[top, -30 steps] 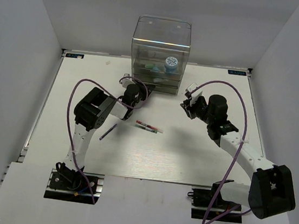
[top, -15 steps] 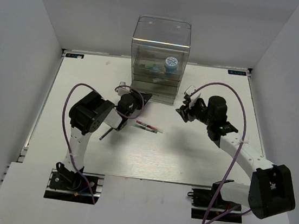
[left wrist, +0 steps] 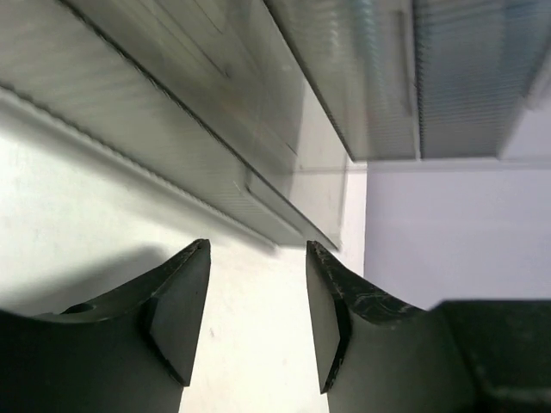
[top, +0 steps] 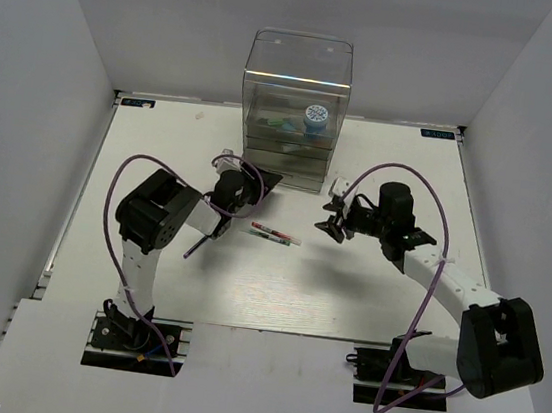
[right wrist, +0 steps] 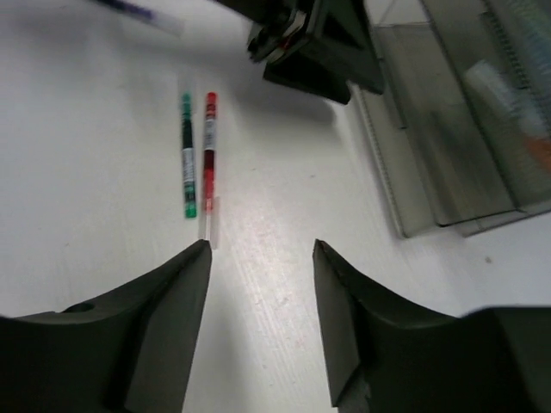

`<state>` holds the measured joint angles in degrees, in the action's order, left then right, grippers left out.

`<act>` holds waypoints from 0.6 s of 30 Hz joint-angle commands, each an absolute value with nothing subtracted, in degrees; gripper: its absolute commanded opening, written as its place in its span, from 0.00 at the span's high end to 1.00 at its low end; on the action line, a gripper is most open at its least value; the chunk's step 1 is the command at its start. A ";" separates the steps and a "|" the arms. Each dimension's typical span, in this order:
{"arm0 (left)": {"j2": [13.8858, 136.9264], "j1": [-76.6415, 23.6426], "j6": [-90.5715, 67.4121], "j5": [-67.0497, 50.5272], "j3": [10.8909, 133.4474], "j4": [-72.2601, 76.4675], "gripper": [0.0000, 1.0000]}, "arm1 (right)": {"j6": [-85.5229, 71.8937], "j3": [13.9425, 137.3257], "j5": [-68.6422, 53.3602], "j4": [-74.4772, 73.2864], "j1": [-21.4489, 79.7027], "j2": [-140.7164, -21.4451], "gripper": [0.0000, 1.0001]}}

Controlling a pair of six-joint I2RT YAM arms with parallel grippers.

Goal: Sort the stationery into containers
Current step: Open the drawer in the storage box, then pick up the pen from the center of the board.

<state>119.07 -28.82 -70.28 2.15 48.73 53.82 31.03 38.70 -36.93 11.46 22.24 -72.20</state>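
Observation:
The clear drawer organiser point(top: 299, 78) stands at the table's far middle, with the blue-white roll point(top: 315, 118) and a teal item inside. Its lowest drawer point(top: 295, 174) is pulled out; it also shows in the left wrist view point(left wrist: 215, 112) and the right wrist view point(right wrist: 448, 155). A red-marked pen point(top: 277, 231) and a green pen point(top: 270, 236) lie side by side mid-table, also in the right wrist view point(right wrist: 209, 151) point(right wrist: 187, 159). A dark thin pen point(top: 198, 242) lies to their left. My left gripper point(top: 257, 184) point(left wrist: 258, 318) is open and empty at the drawer's front. My right gripper point(top: 332, 224) point(right wrist: 260, 249) is open and empty, just right of the pens.
White walls close in the table point(top: 275, 297) on three sides. The left arm's wrist point(right wrist: 314, 47) shows beyond the pens in the right wrist view. Purple cables loop over both arms.
My right gripper has moved left and down toward the two pens. My left arm's elbow has swung back to the left while its gripper stays by the drawer.

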 commanded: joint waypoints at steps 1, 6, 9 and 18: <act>109.19 -29.26 -68.38 0.62 45.36 51.86 0.41 | 37.35 38.49 -44.56 7.04 22.50 -73.04 0.45; 97.14 -29.27 -65.14 1.14 39.38 44.49 0.40 | 41.13 41.03 -45.00 3.43 24.43 -77.06 0.78; 87.30 -27.96 -59.69 0.36 38.32 34.40 0.37 | 41.83 42.71 -43.33 1.94 27.15 -80.14 0.78; 69.88 -26.11 -28.58 12.47 50.09 -19.02 0.00 | 36.30 51.85 -30.87 0.09 36.02 -92.45 0.70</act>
